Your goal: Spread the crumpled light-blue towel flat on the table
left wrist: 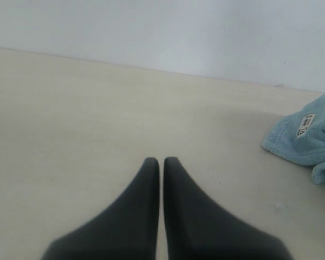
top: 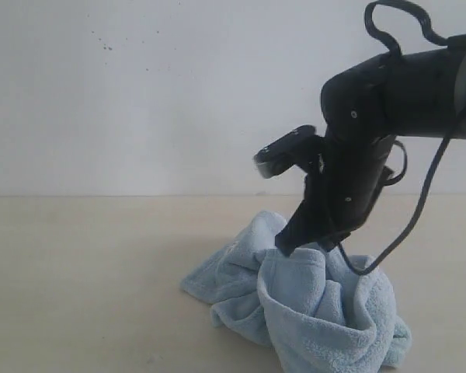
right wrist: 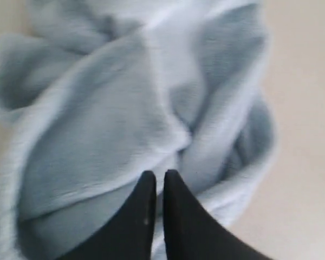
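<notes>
Towel (top: 311, 311) sits crumpled in a heap on the table (top: 85, 264), low and right of centre in the exterior view. One flap trails flat toward the left, and the rest is bunched into tall folds. The bottom edge of that view cuts off the heap's lower end, so its full outline can't be seen.

Right gripper (top: 290, 249) points down at the top of the heap, its tip in the air above the folds. From this side the black fingers show at the arm's lower end. In the right wrist view the right gripper (right wrist: 158, 176) has its fingers (right wrist: 143, 206) together with only a thin dark slit between them, tips above the cloth. That view is soft and blurred. Can't tell whether any fabric is pinched in the slit. The towel (right wrist: 114, 114) fills nearly all of it, with a strip of table (right wrist: 309, 135) along one side.

Left gripper (left wrist: 161, 161) shows only in its own wrist view. Its fingers are closed on each other and hold nothing, over bare table (left wrist: 86, 119). The towel (left wrist: 314, 141) is well apart from it at the frame edge, cut off, with one corner visible. That corner carries a small white label (left wrist: 305, 125) with dark print too small to read.

A black cable (top: 419, 210) loops off the right arm and hangs down to the heap; its lower end curves back up to the right gripper. The wall (top: 140, 93) behind is plain white-grey with a few faint specks.
</notes>
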You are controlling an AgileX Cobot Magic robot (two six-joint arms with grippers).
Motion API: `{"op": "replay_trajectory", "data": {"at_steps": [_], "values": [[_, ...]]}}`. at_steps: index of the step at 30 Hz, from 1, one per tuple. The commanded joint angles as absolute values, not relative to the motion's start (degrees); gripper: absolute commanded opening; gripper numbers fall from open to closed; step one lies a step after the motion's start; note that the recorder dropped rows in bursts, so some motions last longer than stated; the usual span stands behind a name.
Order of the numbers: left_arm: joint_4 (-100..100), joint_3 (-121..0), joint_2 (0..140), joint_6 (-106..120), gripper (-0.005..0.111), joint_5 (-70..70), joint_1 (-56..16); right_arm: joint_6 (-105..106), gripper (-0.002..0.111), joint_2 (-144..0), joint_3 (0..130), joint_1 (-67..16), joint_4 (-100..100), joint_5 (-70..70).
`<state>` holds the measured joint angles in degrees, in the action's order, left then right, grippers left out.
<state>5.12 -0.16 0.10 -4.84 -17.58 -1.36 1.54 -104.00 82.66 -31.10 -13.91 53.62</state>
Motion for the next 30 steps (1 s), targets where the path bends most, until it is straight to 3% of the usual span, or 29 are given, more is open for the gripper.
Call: {"op": "replay_trajectory", "data": {"at_steps": [1,3,6,19,23,27,28,30], "values": [[5.0,0.0,0.0,-4.6,0.004,-17.6,-1.8,-6.6,0.035,-105.4,82.9,-25.7,-20.7,53.3],[5.0,0.0,0.0,-4.6,0.004,-17.6,-1.8,-7.0,0.054,-106.6,82.9,-22.8,-17.5,52.7],[5.0,0.0,0.0,-4.6,0.004,-17.6,-1.8,-8.0,0.069,-108.6,82.9,-19.3,-12.5,49.8],[5.0,0.0,0.0,-4.6,0.004,-17.6,-1.8,-7.0,0.06,-118.6,82.9,-15.1,-3.8,42.4],[5.0,0.0,0.0,-4.6,0.004,-17.6,-1.8,-7.0,0.047,-119.4,82.9,-15.1,-3.8,42.6],[5.0,0.0,0.0,-4.6,0.004,-17.6,-1.8,-6.8,0.006,-118.9,82.9,-15.1,-3.9,44.4],[5.0,0.0,0.0,-4.6,0.004,-17.6,-1.8,-6.5,0.0,-118.4,82.9,-15.1,-3.9,45.1],[5.0,0.0,0.0,-4.6,0.004,-17.6,-1.8,-5.6,0.0,-117.6,82.9,-15.1,-3.9,46.3]]}}
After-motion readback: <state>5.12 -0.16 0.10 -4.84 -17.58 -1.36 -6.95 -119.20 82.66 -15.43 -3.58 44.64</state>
